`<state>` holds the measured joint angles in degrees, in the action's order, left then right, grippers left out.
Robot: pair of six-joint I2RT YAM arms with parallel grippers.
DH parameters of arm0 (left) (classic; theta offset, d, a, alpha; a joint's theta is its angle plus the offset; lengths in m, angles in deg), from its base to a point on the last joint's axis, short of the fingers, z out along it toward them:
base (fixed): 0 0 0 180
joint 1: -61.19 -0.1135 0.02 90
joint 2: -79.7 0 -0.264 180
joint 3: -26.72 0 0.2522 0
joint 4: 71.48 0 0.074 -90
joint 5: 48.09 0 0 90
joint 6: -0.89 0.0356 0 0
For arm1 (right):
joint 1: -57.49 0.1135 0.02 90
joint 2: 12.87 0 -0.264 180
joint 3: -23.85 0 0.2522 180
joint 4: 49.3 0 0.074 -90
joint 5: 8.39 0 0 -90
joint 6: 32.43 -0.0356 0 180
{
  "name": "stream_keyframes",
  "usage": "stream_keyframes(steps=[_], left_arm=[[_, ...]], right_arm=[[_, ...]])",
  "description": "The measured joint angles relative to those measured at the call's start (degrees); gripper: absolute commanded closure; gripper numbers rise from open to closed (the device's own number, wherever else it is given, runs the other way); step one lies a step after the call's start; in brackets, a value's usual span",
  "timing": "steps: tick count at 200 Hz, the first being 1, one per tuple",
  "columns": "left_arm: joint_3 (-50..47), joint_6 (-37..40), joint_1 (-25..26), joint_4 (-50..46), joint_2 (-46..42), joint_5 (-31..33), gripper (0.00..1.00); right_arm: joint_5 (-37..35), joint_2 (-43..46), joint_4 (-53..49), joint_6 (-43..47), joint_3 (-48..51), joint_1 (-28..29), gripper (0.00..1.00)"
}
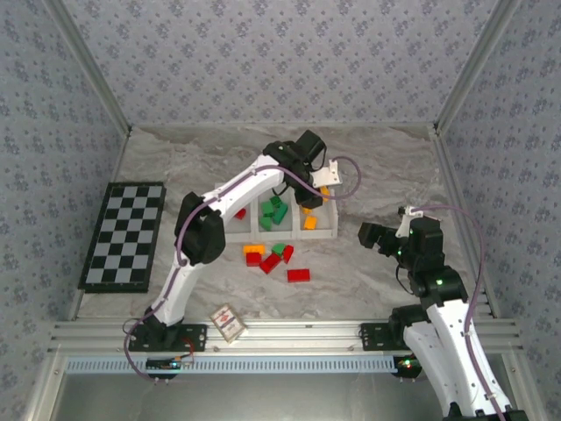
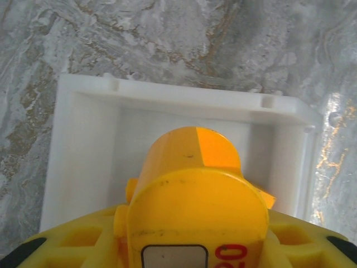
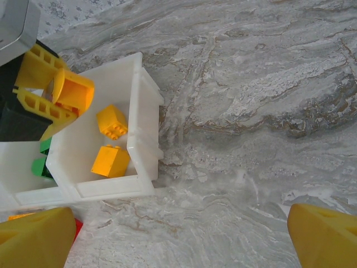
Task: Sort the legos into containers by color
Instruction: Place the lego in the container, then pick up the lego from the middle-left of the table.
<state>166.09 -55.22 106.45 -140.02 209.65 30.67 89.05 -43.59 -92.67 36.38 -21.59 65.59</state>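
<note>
A round orange plastic ring (image 2: 195,167) is grasped in the left gripper (image 3: 61,89). It is held directly above the rightmost white bin (image 3: 142,111).

Grey-veined marble counter (image 1: 386,175) beneath the right fingers (image 3: 318,237), pale floral-patterned walls (image 1: 280,61) beyond and to both sides, metal posts (image 1: 88,63) at the corners, soft even light.

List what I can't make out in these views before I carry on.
- Left wrist view: the orange ring blocks most of the floor of the right bin.
- Top view: the left arm covers part of the left bin, so its contents can't be counted.
- Left gripper: clamped on the ring or loose, unclear; tiny from above, cut by the edge in the right wrist view.
</note>
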Motion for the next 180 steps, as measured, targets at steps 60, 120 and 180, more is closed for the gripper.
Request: stream_keyframes(steps=[60, 120, 180], left_arm=[[1.0, -0.9, -0.6, 0.0, 0.6, -0.8, 0.25], [-8.0, -5.3, -1.7, 6.6, -5.2, -1.0, 0.01], [-29.6, -22.7, -6.9, 21.6, -25.1, 1.1, 0.0]], right_arm=[[0.1, 0.0, -0.2, 0.0, 0.0, 0.0, 0.0], [-0.1, 0.0, -0.5, 0.0, 0.0, -0.2, 0.0], [-0.1, 0.0, -1.1, 0.0, 0.0, -0.4, 0.0]])
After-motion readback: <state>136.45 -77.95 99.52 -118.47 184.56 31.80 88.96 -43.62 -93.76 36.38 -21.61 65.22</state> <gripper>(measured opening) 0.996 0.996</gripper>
